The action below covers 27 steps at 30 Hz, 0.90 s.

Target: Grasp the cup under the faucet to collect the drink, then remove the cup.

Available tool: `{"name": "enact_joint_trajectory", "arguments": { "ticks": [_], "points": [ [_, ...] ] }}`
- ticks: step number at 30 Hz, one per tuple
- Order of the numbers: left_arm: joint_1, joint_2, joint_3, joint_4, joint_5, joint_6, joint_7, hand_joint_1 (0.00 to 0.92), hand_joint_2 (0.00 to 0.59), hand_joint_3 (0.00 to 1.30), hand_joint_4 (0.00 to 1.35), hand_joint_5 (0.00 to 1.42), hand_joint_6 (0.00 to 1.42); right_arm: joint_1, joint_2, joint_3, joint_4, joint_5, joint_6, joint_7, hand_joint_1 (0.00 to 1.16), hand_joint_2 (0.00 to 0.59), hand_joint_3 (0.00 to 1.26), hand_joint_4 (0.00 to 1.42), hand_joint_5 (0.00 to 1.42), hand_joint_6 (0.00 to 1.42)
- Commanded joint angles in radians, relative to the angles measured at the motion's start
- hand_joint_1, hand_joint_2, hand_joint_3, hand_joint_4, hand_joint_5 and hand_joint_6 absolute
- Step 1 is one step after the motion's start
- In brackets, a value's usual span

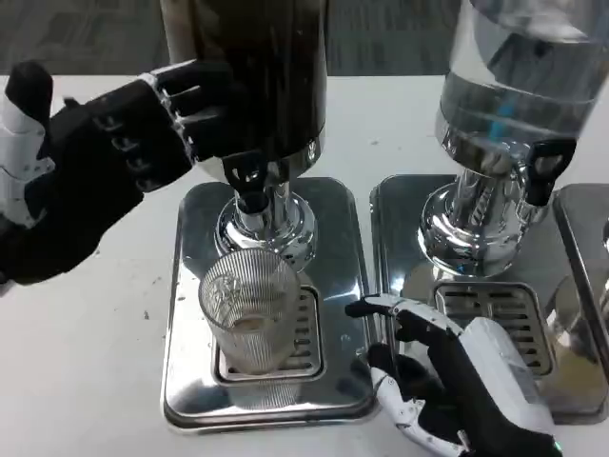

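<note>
You were at the filling step: the ribbed clear glass cup (250,322) stood on the drip grille directly under the black faucet (249,181) of the dark drink dispenser (255,76). Your left hand (105,162) reached in from the faucet's left, its fingers at the tap; whether they gripped it I could not tell. Your right hand (447,376) waited well right of the faucet and below it, fingers apart, holding nothing. Next, you needed your left hand to move onto the tap.

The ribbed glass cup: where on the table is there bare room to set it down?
Bare white table lies left of the left dispenser's steel tray, below the left hand, with no objects on it. The strip between the two trays is narrow, and the right hand crowds its near end. The ribbed glass cup stands on the drip grate under the tap.
</note>
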Motion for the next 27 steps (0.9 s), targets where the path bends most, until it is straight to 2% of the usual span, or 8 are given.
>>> {"name": "enact_joint_trajectory", "arguments": {
  "ticks": [1, 13, 27],
  "points": [
    [-0.027, -0.004, -0.030, 0.026, 0.023, 0.009, -0.025, 0.000, 0.063, 0.25, 0.15, 0.22, 0.18, 0.000, 0.005, 0.001, 0.010, 0.000, 0.006, -0.016, 0.58, 0.537, 0.37, 0.26, 0.23, 0.38],
    [-0.069, -0.036, -0.064, 0.059, 0.055, -0.008, -0.042, 0.000, 0.060, 0.24, 0.13, 0.20, 0.16, 0.007, 0.012, -0.001, 0.015, 0.001, 0.005, -0.024, 0.59, 0.537, 0.37, 0.27, 0.24, 0.39],
    [-0.062, -0.027, -0.096, 0.031, 0.108, -0.053, -0.073, 0.000, 0.052, 0.23, 0.12, 0.17, 0.16, 0.002, 0.019, -0.003, 0.026, 0.013, 0.003, -0.021, 0.60, 0.531, 0.37, 0.27, 0.25, 0.40]
  ]
}}
